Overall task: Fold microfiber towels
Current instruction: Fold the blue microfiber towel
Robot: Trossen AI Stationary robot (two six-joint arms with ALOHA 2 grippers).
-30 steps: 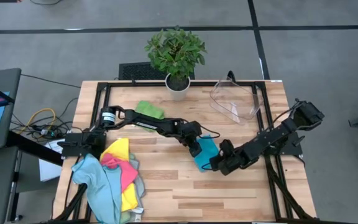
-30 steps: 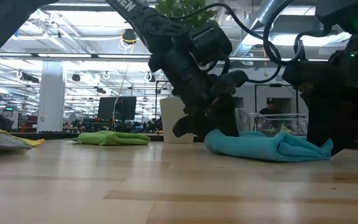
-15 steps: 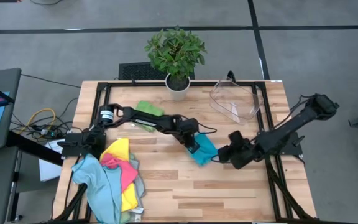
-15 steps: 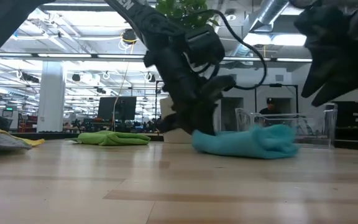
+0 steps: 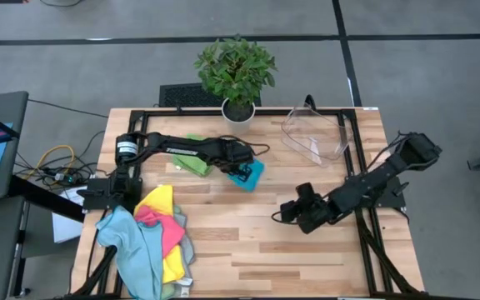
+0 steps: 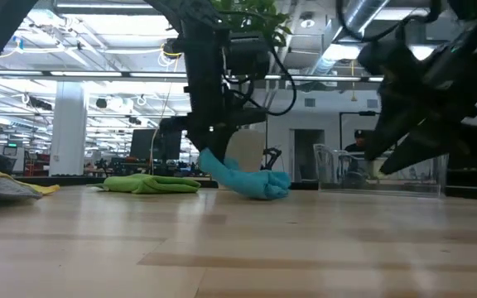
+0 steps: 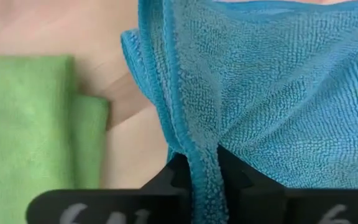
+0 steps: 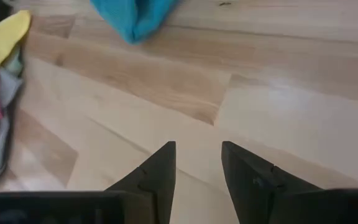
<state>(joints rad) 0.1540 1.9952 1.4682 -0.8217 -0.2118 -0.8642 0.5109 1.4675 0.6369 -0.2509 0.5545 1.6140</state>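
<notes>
Dragged up-left toward green towel (image 5: pixel 197 154): folded blue towel (image 5: pixel 248 174), left gripper (image 5: pixel 237 171) jaws clamped on its edge. Right gripper (image 5: pixel 292 214) half-open, empty. Stacking step; next, release beside green.

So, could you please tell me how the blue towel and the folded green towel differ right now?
The blue towel is pinched in the shut left gripper with one end lifted; the green towel lies free on the table. The blue one is bunched and draped, the green one flat and neatly folded. Both are microfiber cloths, side by side near the plant pot.
</notes>
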